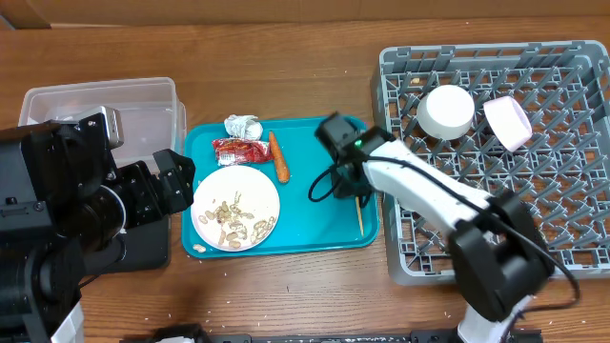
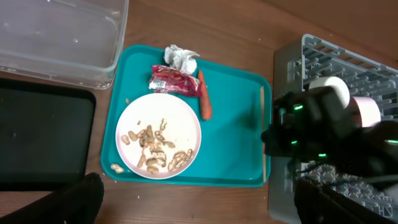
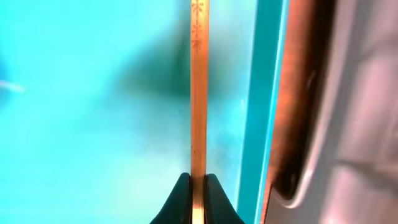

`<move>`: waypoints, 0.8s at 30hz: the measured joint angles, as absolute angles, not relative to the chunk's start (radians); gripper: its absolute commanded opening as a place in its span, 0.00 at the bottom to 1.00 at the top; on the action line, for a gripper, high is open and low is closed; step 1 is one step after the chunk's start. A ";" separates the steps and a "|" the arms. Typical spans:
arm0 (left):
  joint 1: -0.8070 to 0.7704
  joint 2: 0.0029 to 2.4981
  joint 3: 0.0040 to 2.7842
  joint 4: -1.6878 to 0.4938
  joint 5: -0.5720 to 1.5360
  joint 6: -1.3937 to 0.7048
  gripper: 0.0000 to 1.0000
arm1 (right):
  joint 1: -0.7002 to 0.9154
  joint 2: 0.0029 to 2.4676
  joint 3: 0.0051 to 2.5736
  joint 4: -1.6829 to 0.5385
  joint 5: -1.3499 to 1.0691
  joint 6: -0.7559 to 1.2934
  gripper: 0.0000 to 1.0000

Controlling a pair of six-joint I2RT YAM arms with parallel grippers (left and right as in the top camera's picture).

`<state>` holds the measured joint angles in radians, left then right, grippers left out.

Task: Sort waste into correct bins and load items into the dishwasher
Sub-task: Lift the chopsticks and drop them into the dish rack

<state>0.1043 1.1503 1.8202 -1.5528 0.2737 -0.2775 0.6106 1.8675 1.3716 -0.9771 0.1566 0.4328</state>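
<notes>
Wooden table (image 1: 286,57); right hand (image 3: 198,182) clenched on chopstick (image 3: 199,93) over teal tray (image 3: 93,124); left hand (image 2: 199,202) released

Downward views; shared teal tray (image 1: 305,227), probably

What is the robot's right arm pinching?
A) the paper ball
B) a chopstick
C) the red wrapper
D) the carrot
B: in the right wrist view the jaws are shut on the thin wooden chopstick, seen against the teal tray.
</notes>
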 measured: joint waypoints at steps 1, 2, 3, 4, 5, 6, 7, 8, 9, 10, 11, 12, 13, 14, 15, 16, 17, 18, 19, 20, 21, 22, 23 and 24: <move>0.104 1.150 1.820 -1.552 0.274 -0.277 1.00 | 0.609 1.837 1.401 -0.986 0.161 0.422 0.04; 0.104 1.150 1.820 -1.553 0.274 -0.277 1.00 | 0.606 1.808 1.425 -0.989 0.169 0.416 0.04; 0.104 1.150 1.820 -1.553 0.273 -0.278 1.00 | 0.596 1.762 1.456 -0.987 0.183 0.411 0.04; 0.104 1.150 1.820 -1.553 0.273 -0.278 1.00 | 0.581 1.718 1.480 -0.984 0.200 0.406 0.04; 0.104 1.150 1.820 -1.553 0.274 -0.277 1.00 | 0.564 1.684 1.495 -0.978 0.216 0.402 0.04; 0.104 1.150 1.820 -1.553 0.274 -0.278 1.00 | 0.538 1.647 1.510 -0.967 0.235 0.392 0.04; 0.104 1.150 1.820 -1.553 0.274 -0.277 1.00 | 0.508 1.616 1.520 -0.956 0.250 0.379 0.04; 0.104 1.150 1.820 -1.553 0.274 -0.278 1.00 | 0.475 1.595 1.527 -0.949 0.264 0.365 0.04; 0.104 1.151 1.820 -1.553 0.274 -0.277 1.00 | 0.430 1.582 1.531 -0.942 0.280 0.348 0.04; 0.104 1.152 1.820 -1.553 0.274 -0.278 1.00 | 0.400 1.585 1.530 -0.935 0.285 0.333 0.04; 0.104 1.153 1.820 -1.554 0.274 -0.278 1.00 | 0.376 1.595 1.530 -0.920 0.282 0.312 0.04; 0.104 1.154 1.820 -1.553 0.274 -0.277 1.00 | 0.352 1.612 1.528 -0.894 0.280 0.289 0.04; 0.104 1.155 1.820 -1.553 0.274 -0.277 1.00 | 0.327 1.638 1.522 -0.863 0.268 0.259 0.04; 0.104 1.157 1.820 -1.553 0.274 -0.278 1.00 | 0.320 1.648 1.517 -0.851 0.262 0.245 0.06; 0.104 1.157 1.820 -1.553 0.274 -0.277 1.00 | 0.314 1.662 1.513 -0.836 0.256 0.229 0.09; 0.104 1.157 1.820 -1.553 0.274 -0.278 1.00 | 0.310 1.679 1.509 -0.826 0.250 0.211 0.19; 0.104 1.157 1.820 -1.553 0.274 -0.278 1.00 | 0.310 1.690 1.509 -0.822 0.245 0.199 0.35; 0.104 1.157 1.820 -1.553 0.274 -0.277 1.00 | 0.310 1.719 1.504 -0.815 0.236 0.173 0.38; 0.104 1.157 1.820 -1.553 0.274 -0.277 1.00 | 0.310 1.730 1.502 -0.815 0.233 0.160 0.39; 0.104 1.157 1.820 -1.553 0.274 -0.277 1.00 | 0.310 1.740 1.499 -0.813 0.233 0.144 0.39; 0.104 1.157 1.820 -1.553 0.274 -0.278 1.00 | 0.310 1.744 1.498 -0.814 0.233 0.140 0.39; 0.104 1.157 1.820 -1.553 0.274 -0.278 1.00 | 0.310 1.746 1.498 -0.822 0.232 0.128 0.40; 0.104 1.157 1.820 -1.553 0.273 -0.278 1.00 | 0.312 1.746 1.500 -0.833 0.233 0.126 0.40; 0.104 1.157 1.820 -1.553 0.274 -0.278 1.00 | 0.315 1.742 1.504 -0.860 0.233 0.123 0.40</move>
<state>0.1043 1.1568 1.8202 -1.5532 0.2737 -0.2775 0.3153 1.7416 1.5043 -0.8597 0.2325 0.1226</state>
